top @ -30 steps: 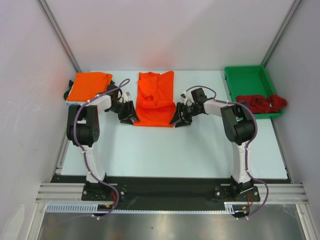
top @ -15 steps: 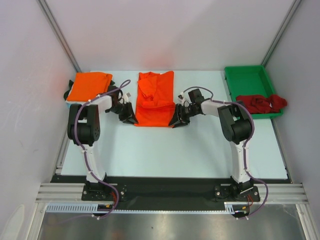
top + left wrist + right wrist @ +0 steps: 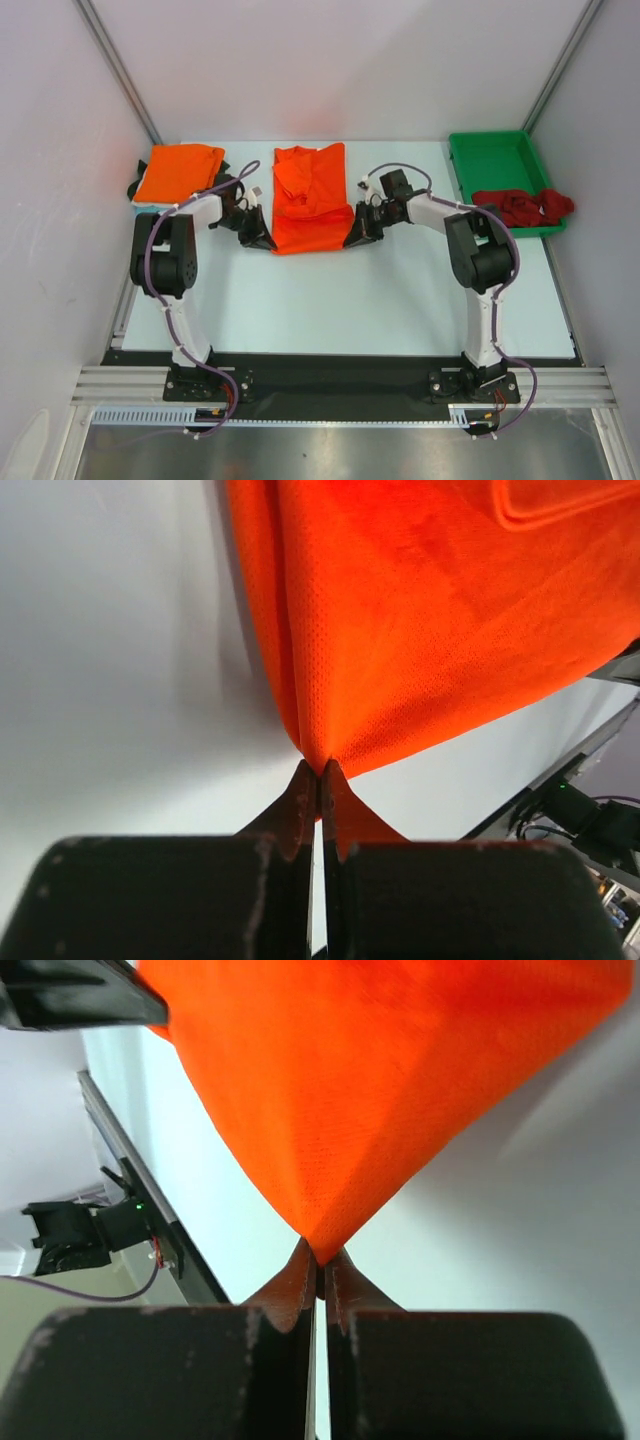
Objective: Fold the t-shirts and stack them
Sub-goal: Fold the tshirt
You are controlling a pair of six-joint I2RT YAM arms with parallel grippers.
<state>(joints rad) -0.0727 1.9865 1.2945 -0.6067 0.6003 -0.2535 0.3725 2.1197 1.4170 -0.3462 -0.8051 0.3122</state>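
So the big change over the last second: both grippers were sitting open at the near corners of the middle orange t-shirt (image 3: 312, 200), and now they're both clamped down. Your left gripper (image 3: 319, 778) is pinched tight on the near-left corner and your right gripper (image 3: 318, 1258) has the near-right corner the same way. In both wrist views the cloth pulls into a little tented peak right at the tips, so it looks like a real grab and not a miss. The shirt lies mid-way across the table (image 3: 330, 300), toward the far side, with its near hem strung between the two arms. That means you're set up for the fold, I'd guess carrying that hem away from you over the rest of the shirt. Keep both arms moving together or it'll skew. The folded orange shirt (image 3: 178, 172) waits at far left, and the dark red shirt (image 3: 520, 208) hangs over the edge of the green tray (image 3: 495, 155) on the right, not folded yet.
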